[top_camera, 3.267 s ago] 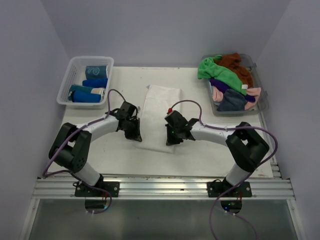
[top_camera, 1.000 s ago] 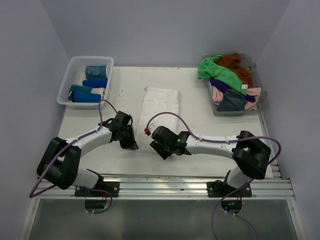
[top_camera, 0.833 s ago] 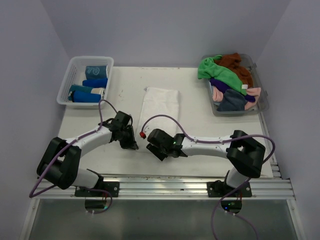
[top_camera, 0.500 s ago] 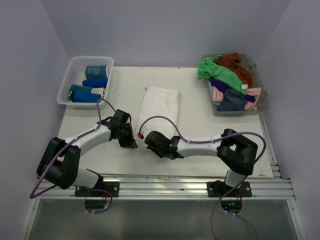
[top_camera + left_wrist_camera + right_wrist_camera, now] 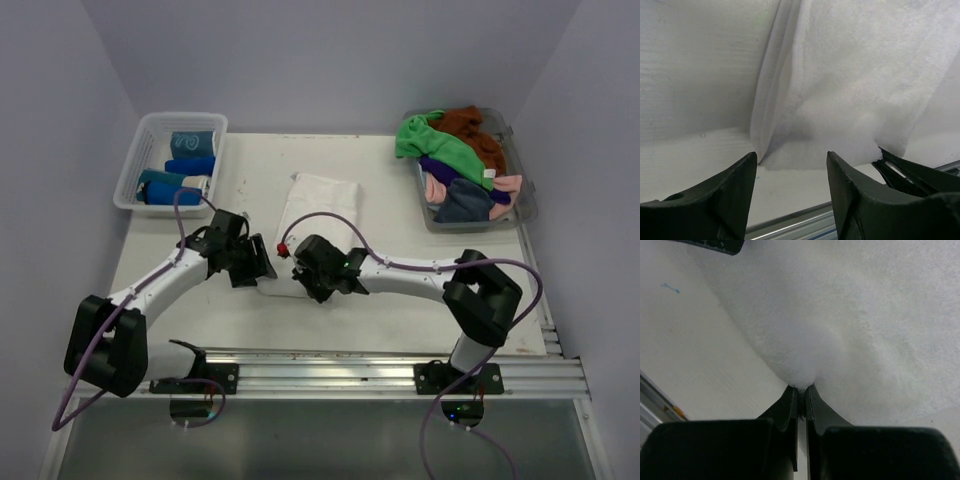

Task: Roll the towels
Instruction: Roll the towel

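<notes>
A white towel [image 5: 318, 200] lies lengthwise mid-table, its near end bunched up between my two grippers. My right gripper [image 5: 300, 284] is shut on that near edge; in the right wrist view the jaws [image 5: 801, 389] pinch a fold of the white towel [image 5: 850, 315]. My left gripper [image 5: 258, 268] stands open just left of the towel's near corner. In the left wrist view the left gripper [image 5: 791, 167] has only table between its fingers, with the towel [image 5: 855, 75] lifted and creased beyond them.
A white slotted basket [image 5: 180, 118] at the back left holds rolled blue and teal towels [image 5: 176, 193]. A clear tub [image 5: 526, 206] at the back right holds loose green, brown, purple, pink and grey towels [image 5: 445, 150]. A metal rail [image 5: 320, 375] runs along the near edge.
My left gripper has opened, let go of the towel's near corner and drawn back to the left. My right gripper slid left along the near edge and shut on it.
</notes>
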### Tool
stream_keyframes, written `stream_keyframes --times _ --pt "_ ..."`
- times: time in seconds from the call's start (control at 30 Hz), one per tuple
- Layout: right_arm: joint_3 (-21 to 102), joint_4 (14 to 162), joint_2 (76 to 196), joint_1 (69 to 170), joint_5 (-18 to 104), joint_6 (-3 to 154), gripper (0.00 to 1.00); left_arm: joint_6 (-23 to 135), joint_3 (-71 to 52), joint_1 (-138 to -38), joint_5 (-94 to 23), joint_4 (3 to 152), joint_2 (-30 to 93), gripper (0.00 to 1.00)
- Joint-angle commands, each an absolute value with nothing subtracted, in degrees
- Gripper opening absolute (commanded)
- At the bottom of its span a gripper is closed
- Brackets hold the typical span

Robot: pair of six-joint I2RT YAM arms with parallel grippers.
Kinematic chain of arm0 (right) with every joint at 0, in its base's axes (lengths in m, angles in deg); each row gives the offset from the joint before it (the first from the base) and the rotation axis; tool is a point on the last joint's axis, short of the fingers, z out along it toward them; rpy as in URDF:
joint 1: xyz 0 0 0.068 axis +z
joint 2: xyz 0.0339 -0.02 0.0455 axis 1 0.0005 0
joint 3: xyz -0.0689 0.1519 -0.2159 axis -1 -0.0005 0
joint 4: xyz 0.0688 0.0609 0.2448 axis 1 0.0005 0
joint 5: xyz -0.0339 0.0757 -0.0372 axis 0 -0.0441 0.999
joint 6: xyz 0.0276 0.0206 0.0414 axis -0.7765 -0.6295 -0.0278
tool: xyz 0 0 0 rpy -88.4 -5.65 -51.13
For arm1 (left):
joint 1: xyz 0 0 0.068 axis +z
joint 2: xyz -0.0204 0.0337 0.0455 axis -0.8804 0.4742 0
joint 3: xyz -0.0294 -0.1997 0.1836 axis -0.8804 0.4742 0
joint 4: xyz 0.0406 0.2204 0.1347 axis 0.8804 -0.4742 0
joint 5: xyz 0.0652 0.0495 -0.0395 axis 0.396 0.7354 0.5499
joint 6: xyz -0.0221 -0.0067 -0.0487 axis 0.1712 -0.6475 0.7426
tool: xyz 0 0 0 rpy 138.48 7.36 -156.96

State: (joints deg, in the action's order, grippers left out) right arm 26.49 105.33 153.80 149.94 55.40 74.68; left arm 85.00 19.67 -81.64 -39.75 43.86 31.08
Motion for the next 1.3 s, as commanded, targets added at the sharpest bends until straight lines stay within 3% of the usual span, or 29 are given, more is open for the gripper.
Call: stream_keyframes --times 0.0,0.47,0.7,0.8,0.9,1.07,1.27 --pt "29.9 108.0 152.6 147.1 44.0 72.6 0.0 84.8 18.4 -81.1 -41.2 43.6 28.1 0.61" --pt "36.3 109.5 161.7 131.3 16.9 61.5 0.0 82.7 20.2 -81.0 -43.0 47.5 22.9 0.59" --pt "40.0 111.6 163.9 129.2 15.0 60.7 0.0 81.3 21.0 -81.0 -45.3 49.6 21.5 0.56" --pt "40.9 113.5 163.6 129.1 16.5 61.6 0.0 81.6 20.6 -81.0 -43.9 48.6 21.9 0.62" --pt "40.4 113.6 163.2 129.2 17.0 62.1 0.0 83.4 20.3 -81.0 -41.2 47.3 24.1 0.83" --pt "38.7 112.3 162.7 129.1 17.0 61.6 0.0 91.8 24.9 -81.0 -41.2 54.8 23.2 0.99" --pt "38.1 111.8 162.2 129.1 17.1 61.2 0.0 104.0 30.3 -81.0 -39.7 65.5 24.7 0.99"
